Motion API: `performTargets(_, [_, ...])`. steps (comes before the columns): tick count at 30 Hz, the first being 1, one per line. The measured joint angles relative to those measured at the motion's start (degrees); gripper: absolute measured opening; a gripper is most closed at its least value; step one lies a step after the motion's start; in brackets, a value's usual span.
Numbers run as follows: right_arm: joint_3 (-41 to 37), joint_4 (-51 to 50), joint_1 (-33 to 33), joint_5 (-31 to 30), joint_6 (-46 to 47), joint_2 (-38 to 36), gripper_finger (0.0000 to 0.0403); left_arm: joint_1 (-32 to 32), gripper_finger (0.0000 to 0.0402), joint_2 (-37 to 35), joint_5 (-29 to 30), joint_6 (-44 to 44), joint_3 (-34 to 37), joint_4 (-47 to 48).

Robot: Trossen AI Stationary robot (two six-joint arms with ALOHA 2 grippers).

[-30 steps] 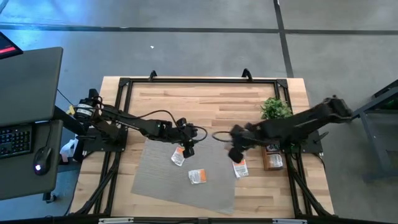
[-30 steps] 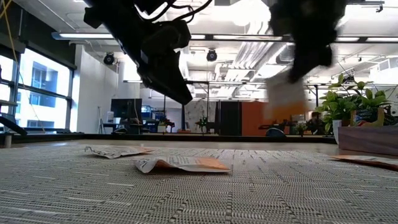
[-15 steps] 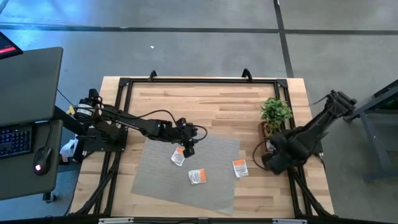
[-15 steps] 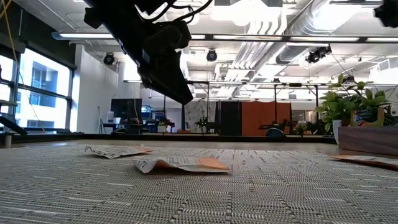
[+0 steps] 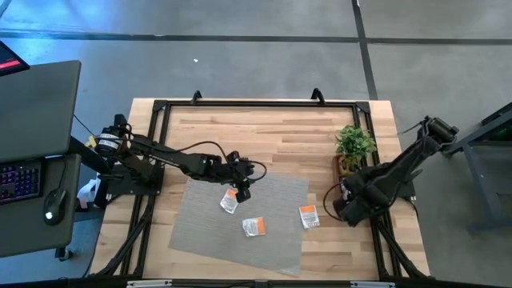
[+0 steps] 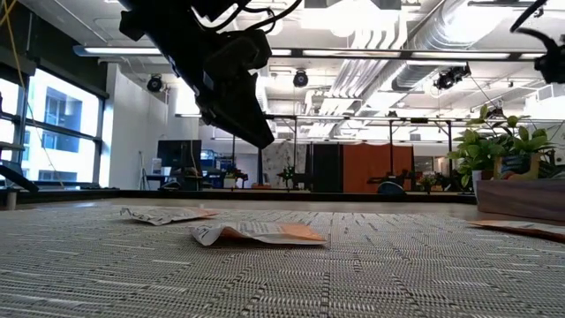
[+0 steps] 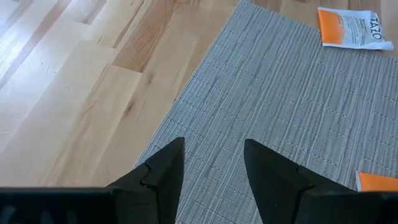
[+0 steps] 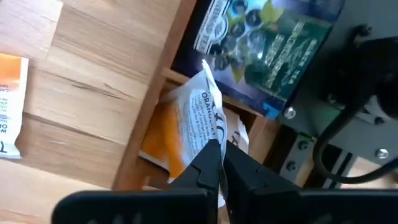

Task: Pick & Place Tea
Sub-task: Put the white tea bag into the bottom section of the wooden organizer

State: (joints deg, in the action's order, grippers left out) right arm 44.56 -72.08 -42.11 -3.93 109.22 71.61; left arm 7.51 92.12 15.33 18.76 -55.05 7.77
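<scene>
The tea is small flat sachets. Three white-and-orange ones (image 5: 230, 202) (image 5: 255, 227) (image 5: 309, 216) lie flat on or beside the grey mat (image 5: 208, 240). My left gripper (image 5: 242, 192) hovers open above the mat (image 7: 298, 106), with nothing between its fingers (image 7: 168, 162). My right gripper (image 8: 219, 144) points down over the narrow wooden tray (image 8: 155, 118) at the table's right (image 5: 352, 210). It is shut on a white-and-orange sachet (image 8: 189, 124). A dark sachet (image 8: 267, 37) lies in the tray's neighbouring compartment. My right gripper pinches the white-and-orange sachet by its upper corner (image 8: 210, 134) between the two fingers, which come from above and point down. The sachet stands on edge below them, its lower part inside the tray's compartment. Whether it rests on the tray's floor I cannot tell.
A small green potted plant (image 5: 354, 144) stands just beyond the tray's far end. A black frame (image 5: 256, 104) runs round the wooden table top. The tray (image 6: 521, 199) and plant (image 6: 494, 146) rise at the mat's right in the low view.
My right gripper has carried a sachet from above the mat's right edge toward the table's right edge, to the tray. It has sunk a little, rolled, and tipped until it points down. The sachet now reaches into the tray.
</scene>
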Motion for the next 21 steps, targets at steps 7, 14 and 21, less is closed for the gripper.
performTargets(7, [-1.7, 2.4, 0.2, 5.8, -2.0, 0.0, 0.0048, 0.0, 0.0166, 0.0, 0.2, 0.0, 0.0, -0.4])
performTargets(14, [1.7, 3.6, 0.3, 7.1, -6.9, 0.0, 0.0099, 0.0, 0.0166, 0.0, 0.7, 0.0, 0.0, -0.4])
performTargets(21, [10.0, 4.9, 0.2, 7.8, -8.8, 0.0, 0.0106, 0.0, 0.0166, 0.0, 0.7, 0.2, 0.0, -0.5])
